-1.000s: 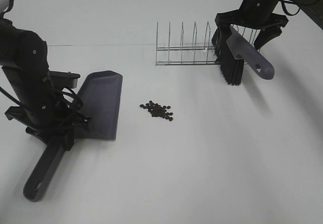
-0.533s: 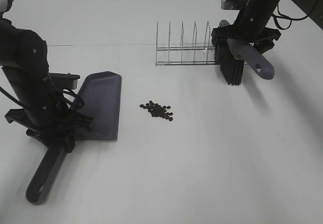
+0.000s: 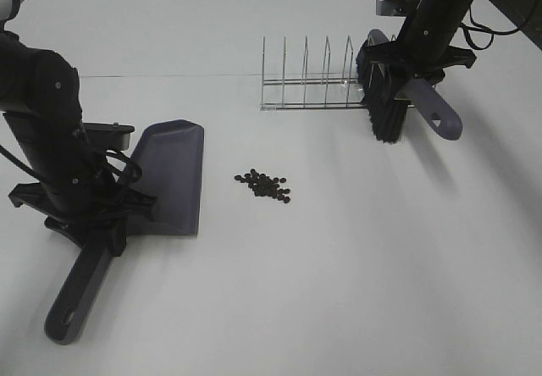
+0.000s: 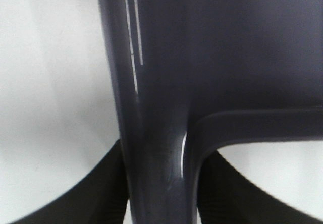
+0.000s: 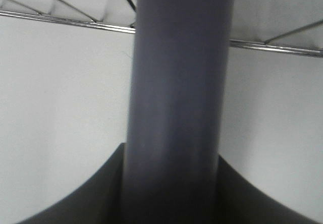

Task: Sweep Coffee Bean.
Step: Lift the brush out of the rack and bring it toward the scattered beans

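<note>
A loose cluster of small dark coffee beans (image 3: 263,186) lies on the white table (image 3: 339,266) near its middle. A dark grey dustpan (image 3: 169,177) lies flat to their left, its mouth away from me and its long handle (image 3: 78,295) toward the front. My left gripper (image 3: 106,219) is shut on the dustpan where handle meets pan; the left wrist view shows that neck (image 4: 159,148) between the jaws. My right gripper (image 3: 412,64) is shut on a grey brush handle (image 3: 434,109) at the back right, its black bristles (image 3: 388,109) hanging down; the right wrist view shows the handle (image 5: 176,108).
A wire dish rack (image 3: 313,80) stands at the back, right beside the brush bristles. A seam in the table (image 3: 169,76) runs across behind the dustpan.
My right gripper has moved down, closed on the brush handle and turned the brush slightly. The dustpan has shifted slightly toward the front. The beans have not moved.
</note>
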Available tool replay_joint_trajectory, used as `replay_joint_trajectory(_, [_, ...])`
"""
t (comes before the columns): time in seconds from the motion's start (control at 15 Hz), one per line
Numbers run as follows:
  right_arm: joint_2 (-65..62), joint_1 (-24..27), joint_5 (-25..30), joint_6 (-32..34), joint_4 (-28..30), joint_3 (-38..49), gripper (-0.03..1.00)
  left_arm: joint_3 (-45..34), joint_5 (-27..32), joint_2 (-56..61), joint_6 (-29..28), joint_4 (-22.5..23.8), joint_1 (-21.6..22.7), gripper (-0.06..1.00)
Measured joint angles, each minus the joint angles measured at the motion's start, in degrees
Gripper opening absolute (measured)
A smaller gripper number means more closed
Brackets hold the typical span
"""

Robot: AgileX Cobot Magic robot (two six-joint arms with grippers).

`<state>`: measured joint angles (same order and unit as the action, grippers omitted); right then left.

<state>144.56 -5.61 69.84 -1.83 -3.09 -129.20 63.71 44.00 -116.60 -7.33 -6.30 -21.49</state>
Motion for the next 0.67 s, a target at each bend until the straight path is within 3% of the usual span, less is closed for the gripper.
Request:
replay_joint_trajectory(0.33, [-0.74,0.00,0.11,0.74,0.00,0.00,0.27,0.00,0.06,0.00,0.00,-0.23,0.00,0.33])
replay_joint_trajectory(0.67, [-13.41,-0.17,0.57,1.49,-0.46,6.76,0.27,0.00,-0.63,0.23,0.00,-0.40,0.00,0.33])
